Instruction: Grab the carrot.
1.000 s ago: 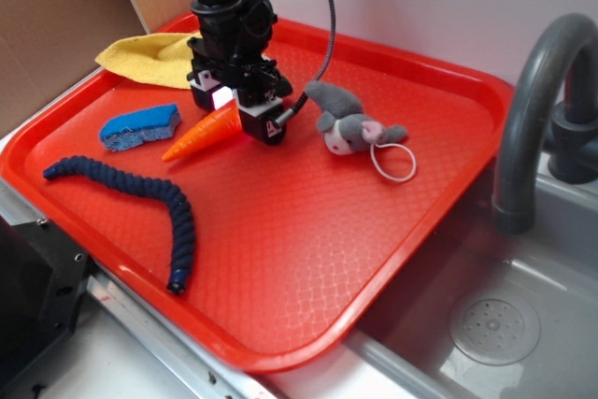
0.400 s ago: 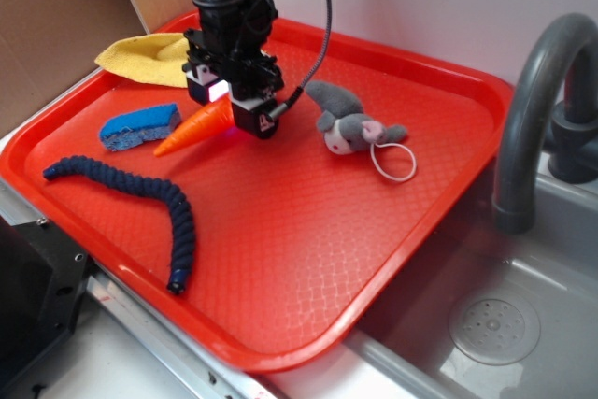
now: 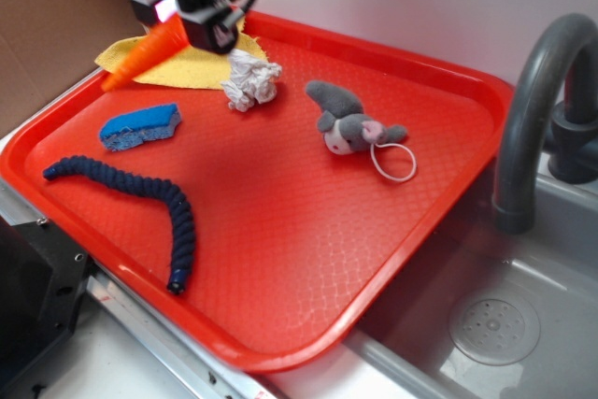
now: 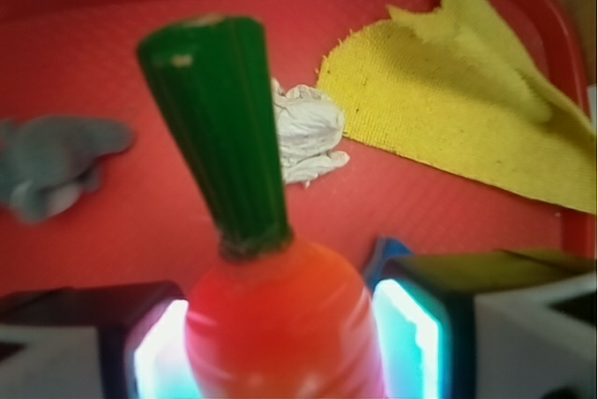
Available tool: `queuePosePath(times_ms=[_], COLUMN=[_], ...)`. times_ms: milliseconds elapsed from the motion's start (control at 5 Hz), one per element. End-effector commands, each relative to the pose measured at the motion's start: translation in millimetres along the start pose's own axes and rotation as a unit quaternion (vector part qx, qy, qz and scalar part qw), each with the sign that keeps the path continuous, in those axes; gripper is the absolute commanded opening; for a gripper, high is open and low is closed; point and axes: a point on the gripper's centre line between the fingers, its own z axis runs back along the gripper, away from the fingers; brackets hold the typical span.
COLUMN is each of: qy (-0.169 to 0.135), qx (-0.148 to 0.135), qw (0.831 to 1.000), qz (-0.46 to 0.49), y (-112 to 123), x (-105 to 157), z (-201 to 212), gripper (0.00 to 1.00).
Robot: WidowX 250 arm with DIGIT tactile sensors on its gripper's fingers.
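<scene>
Gripping carrot (image 3: 140,51) w/ your claw (image 3: 166,33), jaws clamped on thick end | carrot off tray (image 3: 280,231), above yellow cloth (image 3: 187,67) | tip pointing down-left, stem toward paper wad (image 3: 250,79)

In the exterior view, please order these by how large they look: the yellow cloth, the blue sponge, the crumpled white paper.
1. yellow cloth, though the hand and carrot hide part of it
2. blue sponge
3. crumpled white paper
The last two look close, so that order is unsure.
</scene>
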Motion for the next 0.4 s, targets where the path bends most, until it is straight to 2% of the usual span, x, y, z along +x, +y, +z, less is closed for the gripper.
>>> queuePosePath(times_ms=[0, 200], qy=[-0.059, -0.051], qx=[-0.025, -0.031], qw=[0.998, 0.998], qz=[-0.006, -0.023], y=[13.0, 12.1], x=[-24.6, -24.1], z=[57.5, 51.6], gripper=[0.00, 0.00])
